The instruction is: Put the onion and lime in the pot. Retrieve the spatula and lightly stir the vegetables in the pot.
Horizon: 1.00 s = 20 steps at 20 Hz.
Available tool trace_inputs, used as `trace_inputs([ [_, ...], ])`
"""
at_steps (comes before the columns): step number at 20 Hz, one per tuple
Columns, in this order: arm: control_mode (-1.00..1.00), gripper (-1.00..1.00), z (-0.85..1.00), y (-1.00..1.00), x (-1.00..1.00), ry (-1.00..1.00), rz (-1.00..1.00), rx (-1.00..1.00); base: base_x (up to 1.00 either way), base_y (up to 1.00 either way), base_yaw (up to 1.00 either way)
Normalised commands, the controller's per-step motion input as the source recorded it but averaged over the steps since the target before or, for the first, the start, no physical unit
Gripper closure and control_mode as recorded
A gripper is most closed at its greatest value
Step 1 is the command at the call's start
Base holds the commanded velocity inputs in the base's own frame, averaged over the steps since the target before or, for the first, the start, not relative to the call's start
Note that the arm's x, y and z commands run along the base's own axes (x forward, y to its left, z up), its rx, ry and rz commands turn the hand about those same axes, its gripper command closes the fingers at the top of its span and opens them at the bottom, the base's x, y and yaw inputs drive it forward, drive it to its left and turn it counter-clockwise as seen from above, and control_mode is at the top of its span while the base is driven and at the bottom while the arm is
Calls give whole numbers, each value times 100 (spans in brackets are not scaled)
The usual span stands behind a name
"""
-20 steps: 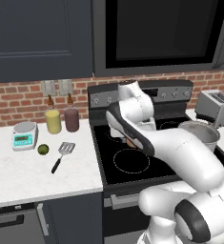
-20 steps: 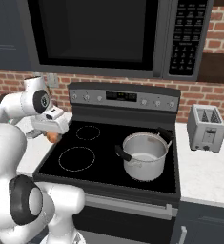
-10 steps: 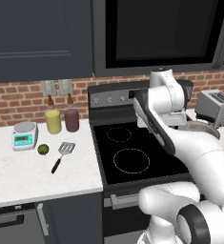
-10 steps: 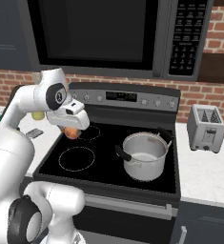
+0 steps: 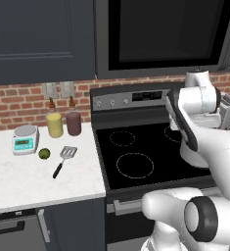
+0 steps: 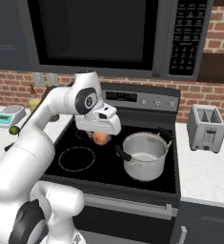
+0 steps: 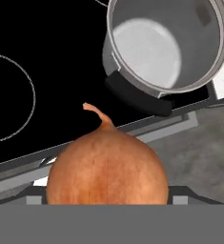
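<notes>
My arm bends up high, then reaches forward over the stove. My gripper (image 6: pixel 100 137) points down, at about nine o'clock from the pot. My two fingers are spread wide and squeeze a round onion between them.

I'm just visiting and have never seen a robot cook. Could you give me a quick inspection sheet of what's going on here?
Surface: black stovetop, white counter.
Job's things: onion in the gripper, above the stovetop beside the pot, which looks empty; lime and spatula on the counter.
Clutter: scale, two jars, toaster.
Grippers: shut on the onion.
Cables: nothing seen.
Surroundings: brick wall, microwave, dark cabinets.
</notes>
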Motion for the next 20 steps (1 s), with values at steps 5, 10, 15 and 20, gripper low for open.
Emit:
trace_inputs([
  [5, -100, 100, 0, -80, 17, 12, 0, 0, 0, 0, 0],
  [10, -100, 100, -3, -33, 53, 5, 1, 1, 0, 0, 0],
  [15, -100, 100, -28, -43, 52, 0, 4, 1, 0, 0, 0],
  [20, -100, 100, -50, -48, 34, 0, 8, 0, 0, 0, 0],
])
